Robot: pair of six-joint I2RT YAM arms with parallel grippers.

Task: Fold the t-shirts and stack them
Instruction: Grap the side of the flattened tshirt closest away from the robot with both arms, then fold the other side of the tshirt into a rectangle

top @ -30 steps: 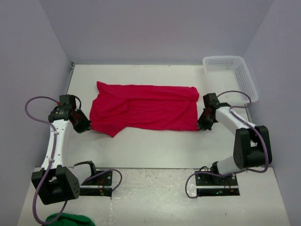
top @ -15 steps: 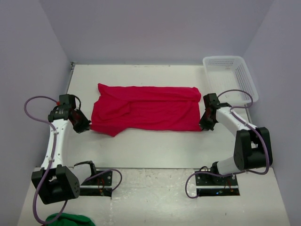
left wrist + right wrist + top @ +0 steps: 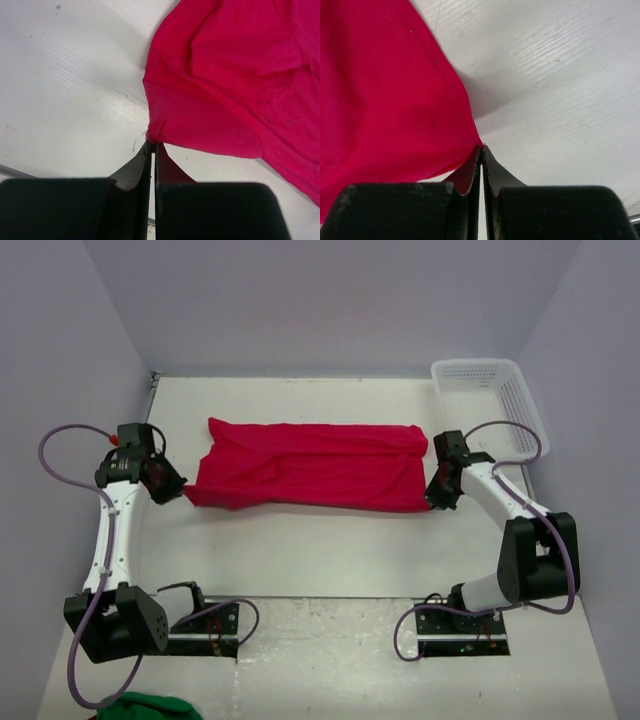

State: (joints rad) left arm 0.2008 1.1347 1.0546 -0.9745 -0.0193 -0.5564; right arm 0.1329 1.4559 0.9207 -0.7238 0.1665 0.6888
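A bright red t-shirt [image 3: 315, 465] lies stretched across the middle of the white table, folded lengthwise into a wide band. My left gripper [image 3: 182, 490] is shut on its near left corner, seen pinched at the fingertips in the left wrist view [image 3: 152, 144] with the red cloth [image 3: 225, 75] spreading up and right. My right gripper [image 3: 432, 502] is shut on its near right corner, seen in the right wrist view [image 3: 481, 148] with the cloth [image 3: 380, 100] spreading up and left. The right corner is held just above the table, the left one higher up.
A white plastic mesh basket [image 3: 490, 400] stands at the back right of the table, just behind my right arm. A green cloth [image 3: 150, 708] lies off the table by the left base. Grey walls enclose the table on three sides.
Both grippers have pulled the near edge of the shirt away from me and outward. The hanging fold at the near left has flattened, and the shirt is now a narrower, tauter band.
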